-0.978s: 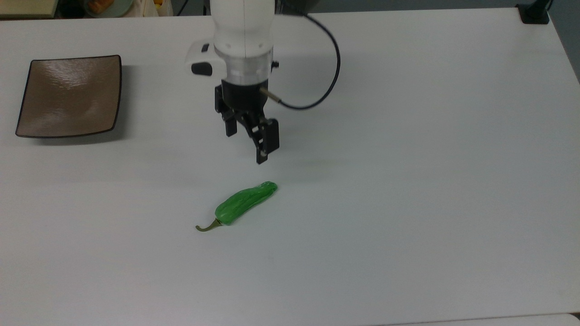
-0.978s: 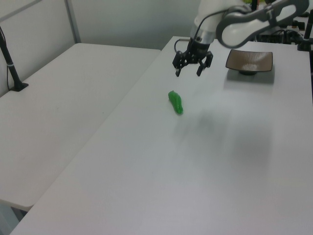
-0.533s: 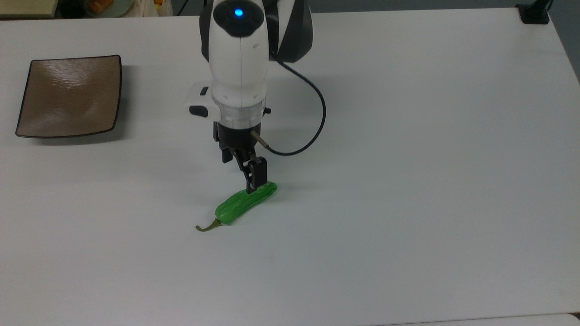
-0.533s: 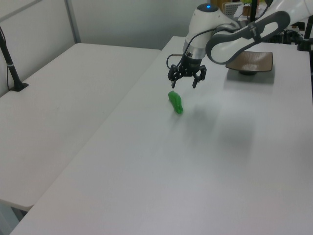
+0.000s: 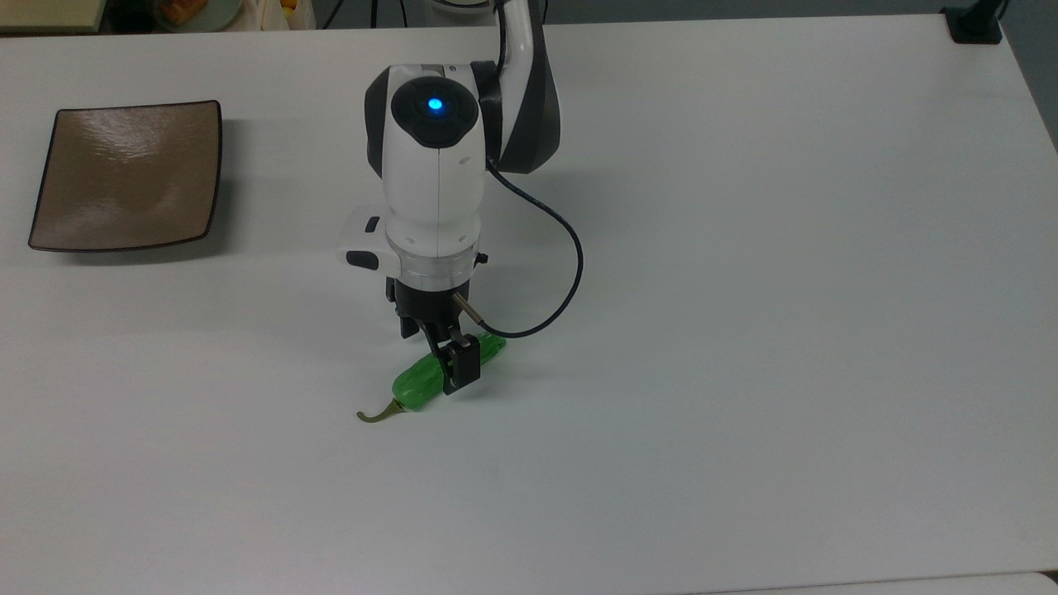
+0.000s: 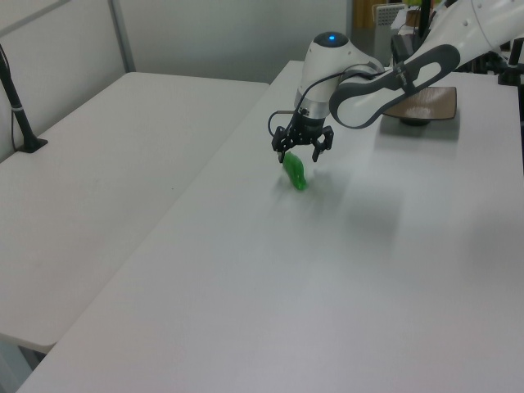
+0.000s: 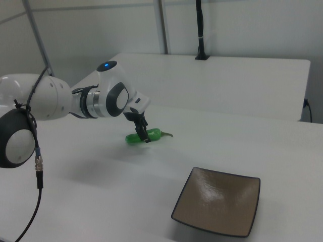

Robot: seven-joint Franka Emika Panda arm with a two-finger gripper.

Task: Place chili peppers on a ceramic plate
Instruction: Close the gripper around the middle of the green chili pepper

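Note:
The green chili pepper lies on the white table, its thin stem curling toward the top view's lower left. My gripper is open and low over the pepper's middle, one finger on each side of it. In the left view the gripper spreads just above the pepper. The right view has the gripper down at the pepper. The square brown ceramic plate sits bare at the top view's far left, well apart from the pepper; the left view's plate is partly behind my arm, the right view's plate is near.
A black cable loops from my wrist to the top view's right. A black clamp post stands at the table's far right corner. In the left view a second white table adjoins, with a black post.
My arm has moved toward the top view's bottom and come down, from clear of the pepper to straddling its middle. The pepper and the plate have stayed put.

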